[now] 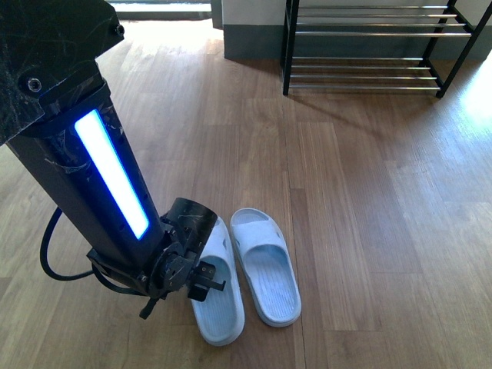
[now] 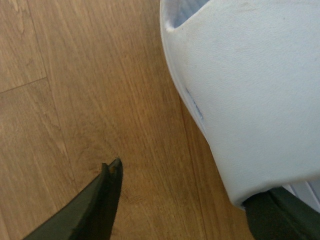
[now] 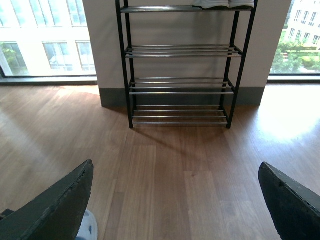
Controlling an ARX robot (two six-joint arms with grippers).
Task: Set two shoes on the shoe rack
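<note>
A pair of pale blue slides (image 1: 265,269) lies side by side on the wooden floor (image 1: 369,215), well apart from the shoe rack (image 1: 361,77), toes pointing roughly toward it. The rack stands against the wall, its chrome bars in a thin black frame. The left arm (image 1: 84,161), a blue light strip glowing along it, reaches down to the slide (image 1: 219,315) of the pair that lies further from the rack's right end, and the left gripper (image 1: 204,283) sits at that slide's strap. In the left wrist view the gripper's jaws are parted: one dark finger (image 2: 105,205) is over bare floor, clear of the slide (image 2: 250,90), while the other finger (image 2: 282,217) shows at the strap's far edge — the strap lies between them, not pinched. The right gripper (image 3: 175,210) is spread wide and holds nothing; its two fingers (image 3: 60,210) frame the rack (image 3: 180,90) straight ahead, with a sliver of a slide (image 3: 87,231) near one finger. Something pale (image 3: 220,4) rests on the rack's top shelf — too cropped to identify.
</note>
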